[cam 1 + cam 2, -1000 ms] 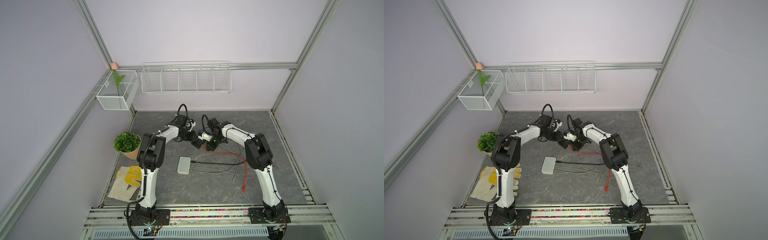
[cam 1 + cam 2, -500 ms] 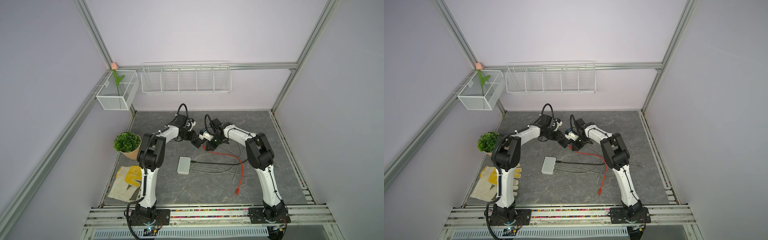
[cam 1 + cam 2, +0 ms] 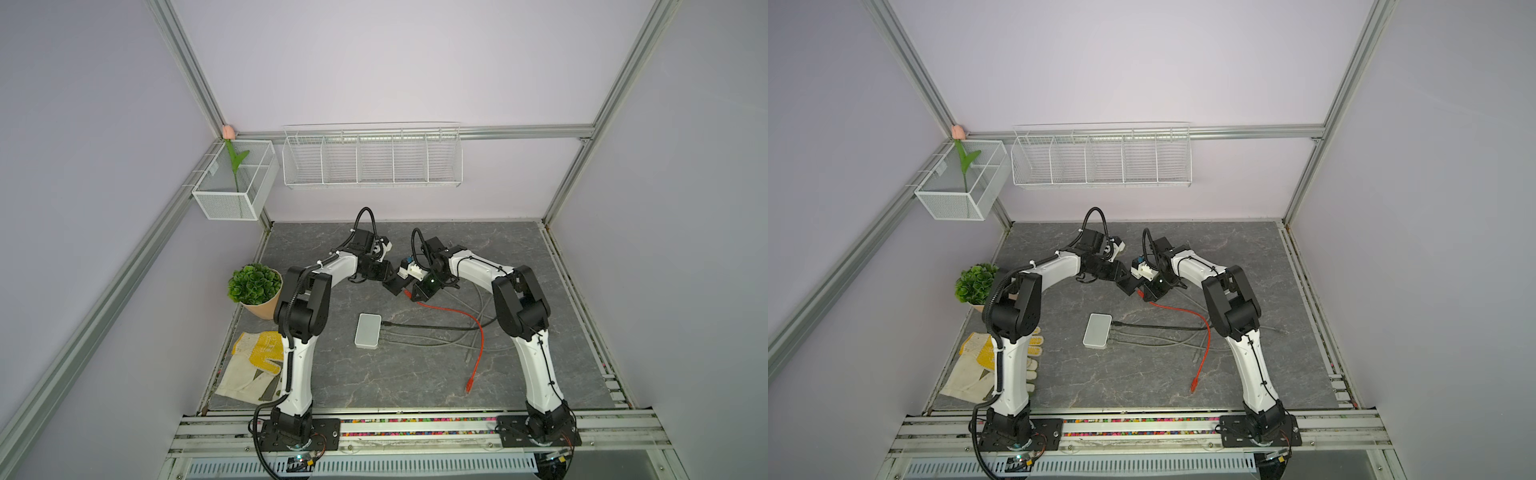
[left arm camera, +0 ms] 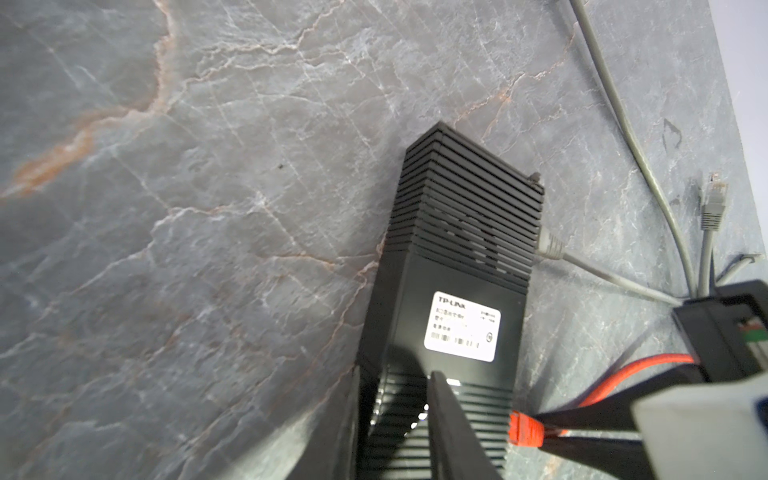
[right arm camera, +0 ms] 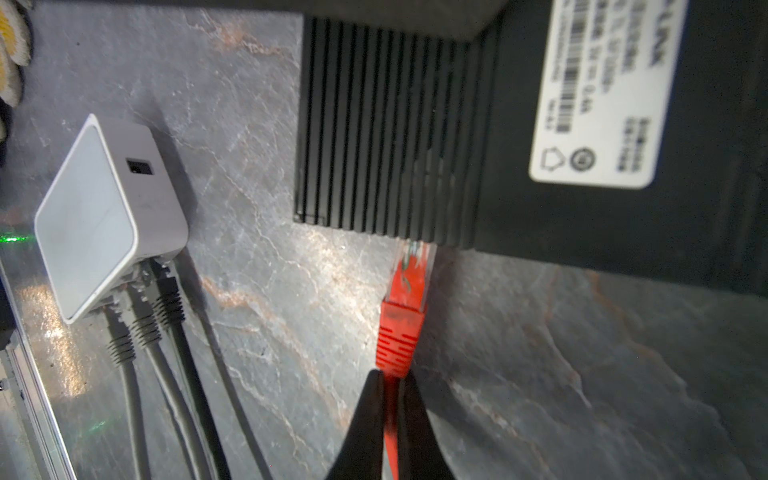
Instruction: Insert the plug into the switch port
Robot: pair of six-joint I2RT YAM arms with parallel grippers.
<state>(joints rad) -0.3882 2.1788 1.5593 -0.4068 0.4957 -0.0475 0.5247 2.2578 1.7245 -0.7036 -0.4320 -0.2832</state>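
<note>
Since a second ago the red cable's (image 3: 481,338) loose tail has slid sideways over the table (image 3: 374,374), likely dragged as the right arm reached in. Right claw (image 5: 392,376) is pinched on that cable just behind the plug (image 5: 405,307), leaving the clear tip free to lead. The tip touches the black switch's (image 5: 395,137) edge, apparently at a port mouth and not seated. Left claw (image 4: 397,386) clasps the switch, label side showing, probably to brace it against the push. Nearby, a white box (image 5: 104,216) lies with grey leads plugged in.
</note>
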